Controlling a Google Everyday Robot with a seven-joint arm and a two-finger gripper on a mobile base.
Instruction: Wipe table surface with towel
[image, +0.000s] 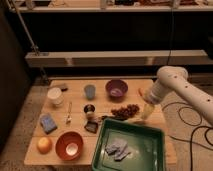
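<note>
Toward the near right of the wooden table, a green tray holds the towel, a crumpled grey cloth lying on the tray floor towards its left side; the tray's near edge is cut off at the bottom of the view. Just beyond the tray's far right corner the gripper hangs low over the table, on a white arm that comes in from the right and runs out of view there. The gripper shows only as a pale shape, so whether it is clenched or released cannot be told, nor whether it touches the tabletop; it is apart from the towel. Left of it lies a cluster of dark red lumps, too indistinct to name. A small orange thing is half hidden behind the arm. Farther back stand a purple bowl, a blue cup and a white cup. Nearer lie a spoon, a blue sponge, an orange and a red bowl with something white inside. Two small dark objects just left of the tray cannot be made out.
</note>
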